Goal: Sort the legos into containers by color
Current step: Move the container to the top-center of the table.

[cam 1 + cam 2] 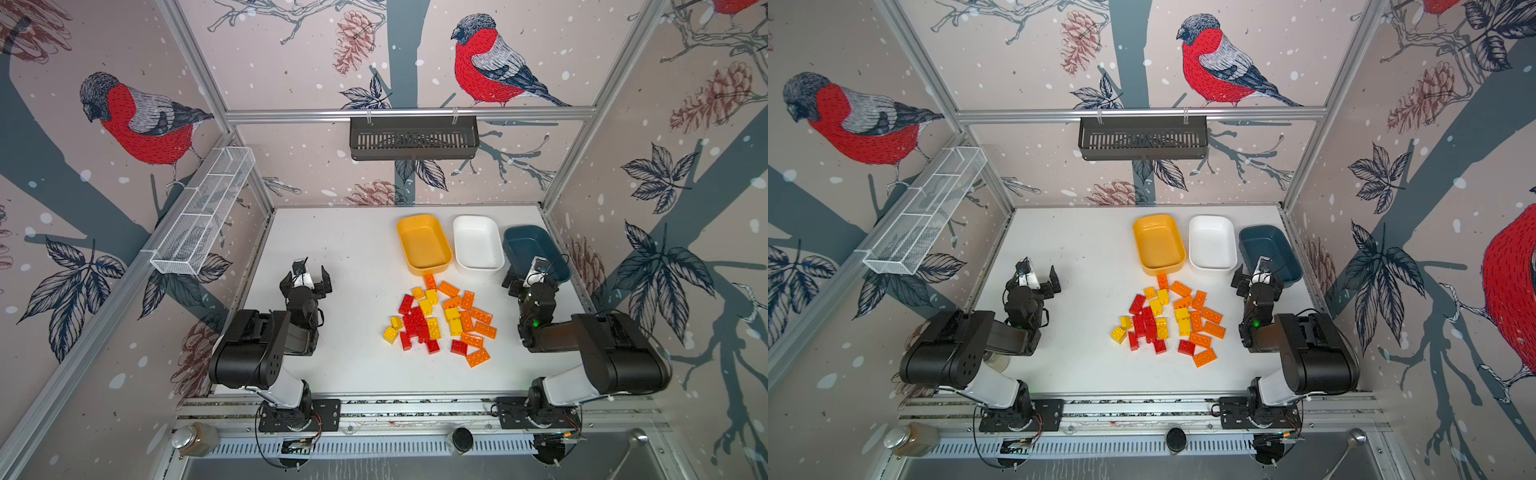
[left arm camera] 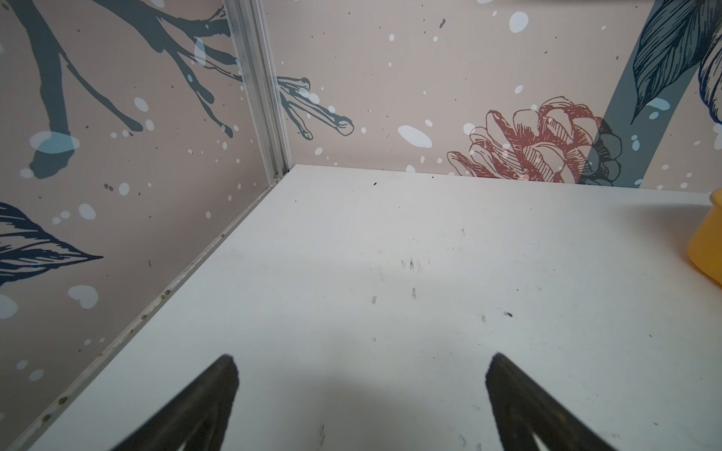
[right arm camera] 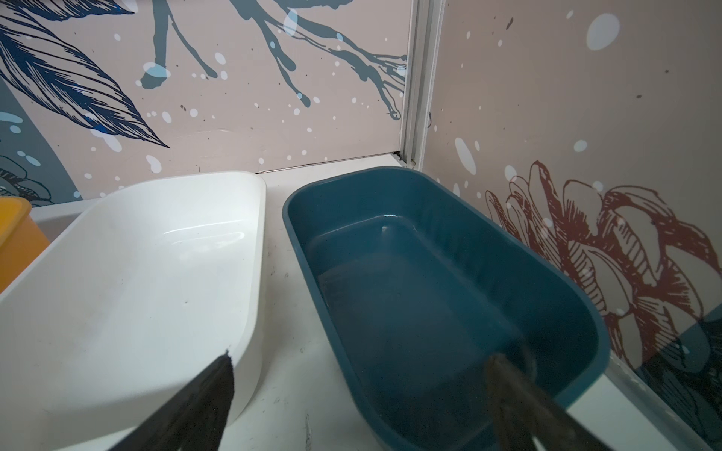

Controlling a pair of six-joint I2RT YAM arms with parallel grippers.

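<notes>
Lying in one loose heap near the middle of the worktop (image 1: 353,257), the legos (image 1: 440,320) are red, yellow and orange mixed together, many touching. None is in a tray, so the sorting looks not yet begun.

Three trays stand side by side just behind the heap: the yellow tray (image 1: 424,245), the white tray (image 1: 478,245) and the blue tray (image 1: 528,243), all empty. The yellow tray's near edge comes just beside the furthest orange brick. Set this close, the row probably keeps each carry short.

On the heap's left, the left pincer (image 1: 306,279) hangs over bare worktop, well apart from the bricks, its jaws spread wide with nothing between them. On the other side, the right pincer (image 3: 361,371) is also spread and empty. In its wrist view one finger lies over the white tray's near corner and the other over the blue tray's near end.

The arms flank the heap, which likely lets each one work its own side without crossing. Yellow bricks would seem to suit the yellow tray. Which of the other two takes red and which orange, I cannot tell. Strays at the heap's rim look easier to pick first, since the packed middle leaves little room for a finger.
</notes>
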